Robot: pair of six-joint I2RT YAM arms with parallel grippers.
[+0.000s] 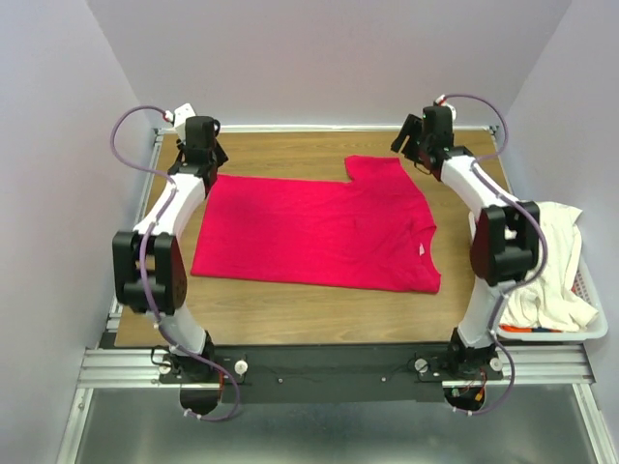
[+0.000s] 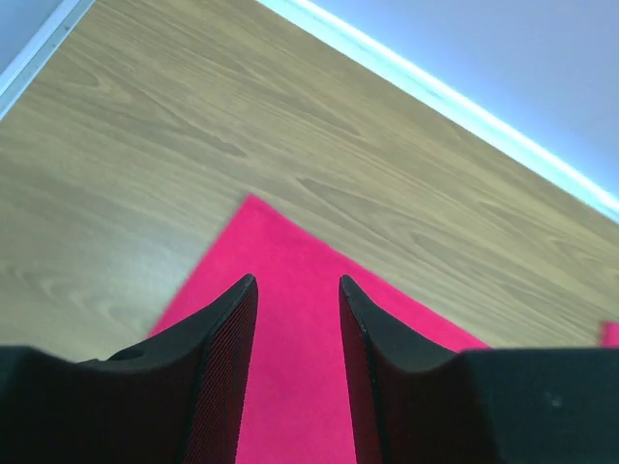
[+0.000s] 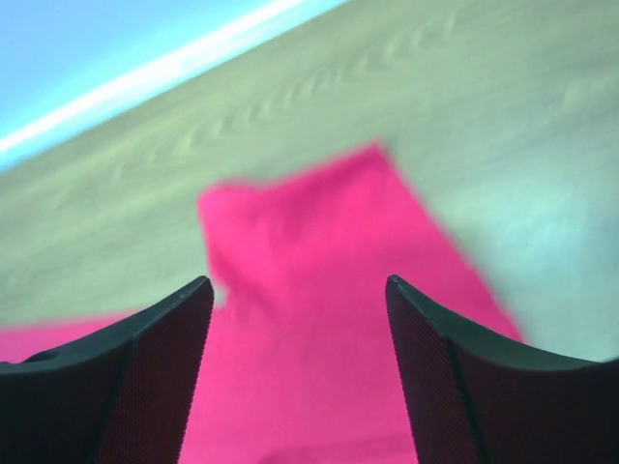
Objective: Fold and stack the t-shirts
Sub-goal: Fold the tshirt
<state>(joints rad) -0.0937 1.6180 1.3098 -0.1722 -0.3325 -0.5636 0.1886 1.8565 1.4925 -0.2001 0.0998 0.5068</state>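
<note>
Hovering with left fingers (image 2: 218,377) parted, nothing clamped between, just above the far left corner of the crimson t-shirt (image 1: 319,232). Holding right fingers (image 3: 155,377) spread wide and empty over the same shirt's far sleeve, view there blurred. Lying flat on the wooden bench (image 1: 290,309), hem toward the left arm, neckline toward the right arm, one sleeve jutting toward the far edge. Draped in a heap over the white laundry basket (image 1: 592,309) beside the bench's right end: cream-white t-shirt (image 1: 556,261).
</note>
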